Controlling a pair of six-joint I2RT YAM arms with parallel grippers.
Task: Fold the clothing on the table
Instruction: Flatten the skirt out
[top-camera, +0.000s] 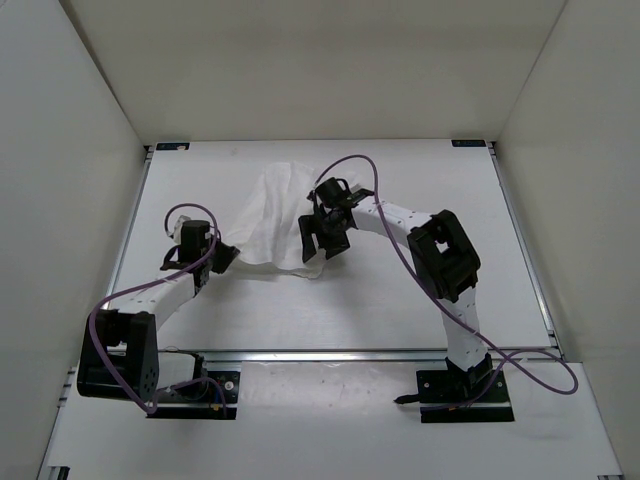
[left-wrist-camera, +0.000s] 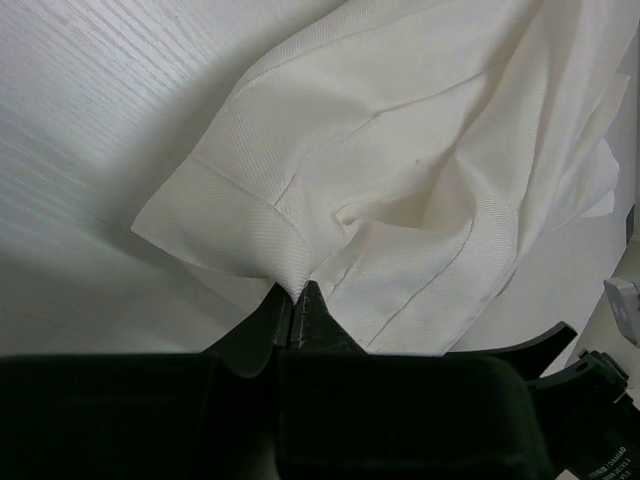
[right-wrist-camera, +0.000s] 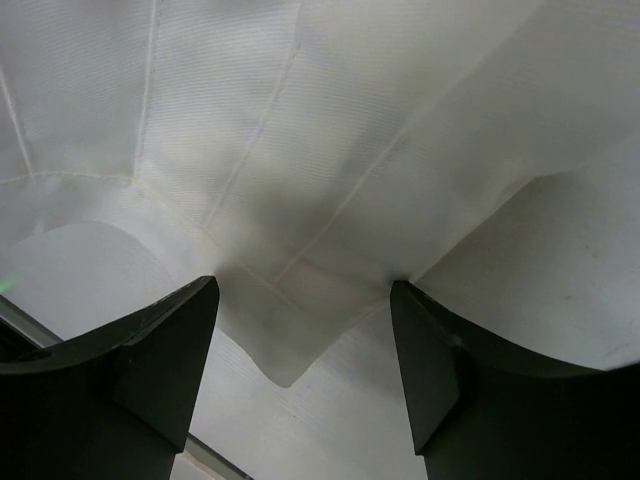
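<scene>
L gripper (left-wrist-camera: 297, 312) fingers pressed together, pinching hemmed corner of clothing (left-wrist-camera: 400, 170). R gripper (right-wrist-camera: 305, 300) jaws spread, cloth edge hanging between, not clamped. Clothing bunched, partly lifted, on table (top-camera: 330, 310) centre, between 2 grippers. Assessment: 0 clean folds visible; task judged early. Remaining: R grip, spread flat, fold, smooth.

You'll see plain white walls (top-camera: 320, 70) standing on the left, far and right sides of the scene.
</scene>
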